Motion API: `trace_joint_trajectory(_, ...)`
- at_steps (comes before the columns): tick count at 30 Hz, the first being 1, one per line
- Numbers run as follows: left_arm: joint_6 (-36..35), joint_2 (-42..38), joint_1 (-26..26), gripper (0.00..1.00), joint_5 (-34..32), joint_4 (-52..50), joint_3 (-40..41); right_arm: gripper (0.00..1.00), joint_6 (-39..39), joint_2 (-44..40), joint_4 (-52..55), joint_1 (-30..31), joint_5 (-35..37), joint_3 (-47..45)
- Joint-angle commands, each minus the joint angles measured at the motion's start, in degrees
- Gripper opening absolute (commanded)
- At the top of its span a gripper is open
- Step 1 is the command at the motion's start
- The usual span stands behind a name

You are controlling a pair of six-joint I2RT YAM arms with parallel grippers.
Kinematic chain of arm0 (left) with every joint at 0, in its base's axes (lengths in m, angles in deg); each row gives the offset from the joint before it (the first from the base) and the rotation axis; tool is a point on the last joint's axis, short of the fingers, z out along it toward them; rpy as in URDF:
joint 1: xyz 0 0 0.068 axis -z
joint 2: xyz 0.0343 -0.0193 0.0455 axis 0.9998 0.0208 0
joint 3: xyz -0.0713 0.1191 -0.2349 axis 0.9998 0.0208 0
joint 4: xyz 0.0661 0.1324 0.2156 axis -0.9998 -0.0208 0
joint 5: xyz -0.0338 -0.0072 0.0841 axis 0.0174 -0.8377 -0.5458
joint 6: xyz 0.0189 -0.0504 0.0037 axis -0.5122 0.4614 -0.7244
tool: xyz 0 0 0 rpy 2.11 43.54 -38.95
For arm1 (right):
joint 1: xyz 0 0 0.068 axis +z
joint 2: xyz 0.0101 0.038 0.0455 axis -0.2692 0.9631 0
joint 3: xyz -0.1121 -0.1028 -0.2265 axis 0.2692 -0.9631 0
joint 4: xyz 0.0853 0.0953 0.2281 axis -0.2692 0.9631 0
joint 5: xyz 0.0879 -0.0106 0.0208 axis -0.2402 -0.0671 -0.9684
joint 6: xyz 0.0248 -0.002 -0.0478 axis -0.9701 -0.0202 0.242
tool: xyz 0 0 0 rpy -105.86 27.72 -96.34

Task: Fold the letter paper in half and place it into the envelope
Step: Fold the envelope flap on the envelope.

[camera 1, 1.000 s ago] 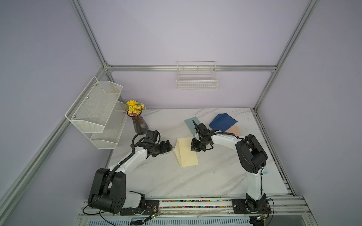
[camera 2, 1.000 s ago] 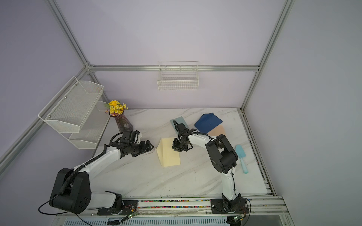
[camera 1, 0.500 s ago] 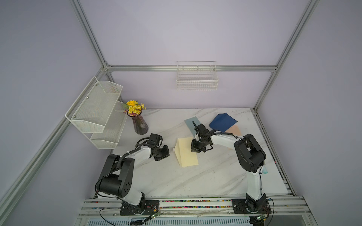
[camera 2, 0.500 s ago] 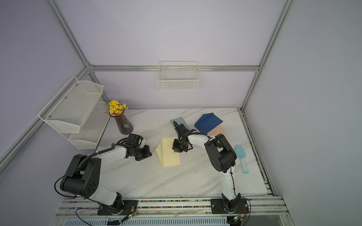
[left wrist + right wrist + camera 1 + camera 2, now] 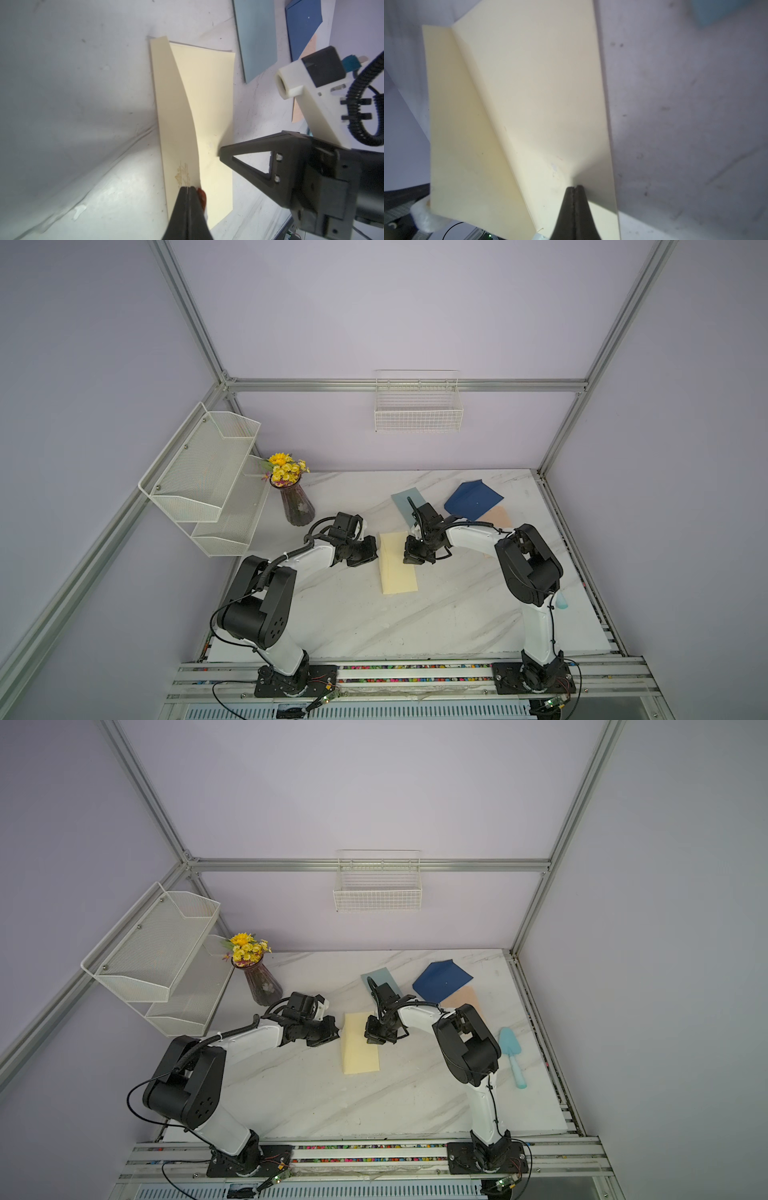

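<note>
The letter paper point(image 5: 398, 572) lies at the centre of the worktop point(image 5: 374, 635), between the two arms. Its long axis runs from the far side toward the robot base. It shows as a narrow cream rectangle in both top views, but the fold is still being made.

Left gripper point(image 5: 188, 188): jaws pressed together, pinching the left long edge of the paper, which curves up off the worktop toward the jaws. Whether that edge is the crease or the free edges cannot be told.

Right gripper point(image 5: 574, 187): jaws pressed together, tip bearing on the paper close to its right long edge.

The two grippers face each other across the short axis, both toward the far end of the sheet.

The dark blue envelope point(image 5: 473, 499) lies flat beyond the paper and to its right, well apart from it and nearer the right arm. Judgement: insertion requires travel away from the base and rightward, along the paper's long axis. A left-hand pull across the short axis against the pinned edge could skew the fold
</note>
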Motion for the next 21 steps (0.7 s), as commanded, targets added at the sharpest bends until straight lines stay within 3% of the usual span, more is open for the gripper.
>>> trace_joint_trajectory(1, 0.5, 2.1, 1.4, 0.00, 1.3, 1.9, -1.9, 0.00, -0.6, 1.9, -0.1, 0.3, -0.1, -1.3)
trace_joint_trajectory(12, -0.2, 9.3, 4.7, 0.00, 2.9, 2.2, -6.0, 0.00, -1.5, 0.9, 0.0, 0.3, -0.3, -1.2)
trace_joint_trajectory(21, -2.8, 16.6, 5.5, 0.00, 1.0, -6.2, -9.9, 0.00, -1.1, -4.1, 1.0, 0.3, 3.2, -0.3)
